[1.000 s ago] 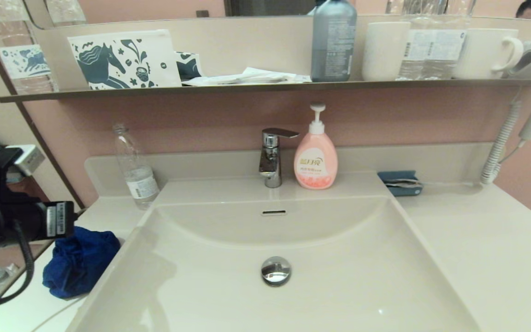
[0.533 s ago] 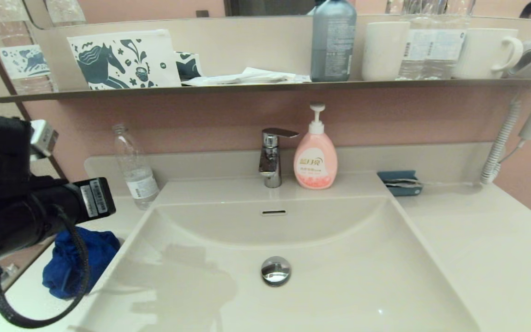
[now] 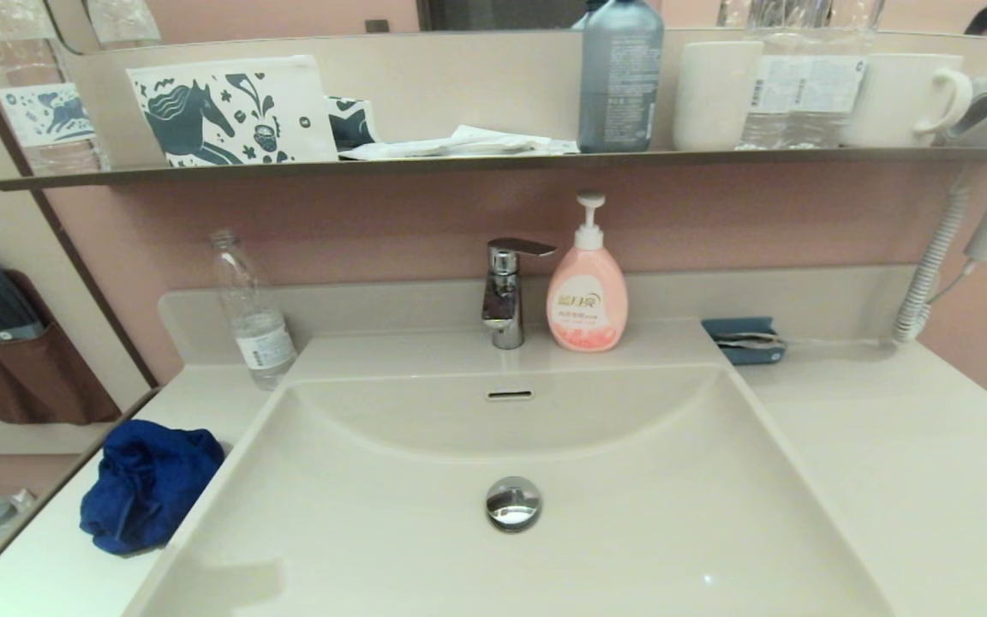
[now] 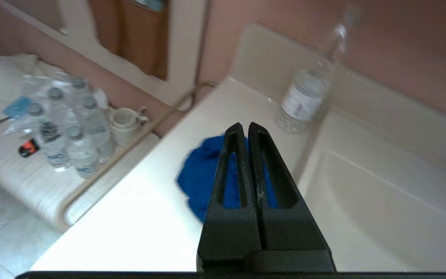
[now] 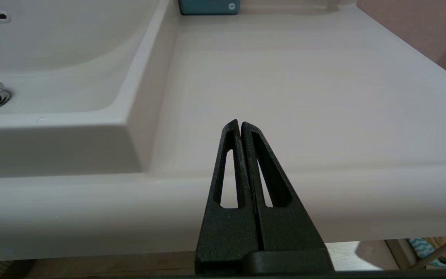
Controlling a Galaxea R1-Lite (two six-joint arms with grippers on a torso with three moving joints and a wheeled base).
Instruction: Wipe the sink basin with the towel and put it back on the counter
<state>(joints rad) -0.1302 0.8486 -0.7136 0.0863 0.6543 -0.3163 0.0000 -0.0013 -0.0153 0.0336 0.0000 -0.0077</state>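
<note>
Left gripper (image 4: 247, 128) fingers pressed together, empty, above the bunched blue towel (image 3: 147, 484) lying on the desk (image 3: 56, 566) left of the sink basin (image 3: 631, 531). Right gripper (image 5: 240, 124) fingers together, empty.

desk (image 3: 888, 446): cream-white, sink basin (image 3: 631, 548) sunk in it
left side: blue towel (image 3: 146, 484) bunched, clear bottle (image 3: 252, 313) upright
back ledge: faucet (image 3: 506, 291), pink soap bottle (image 3: 586, 287)
right rear: blue holder (image 3: 744, 339)
</note>
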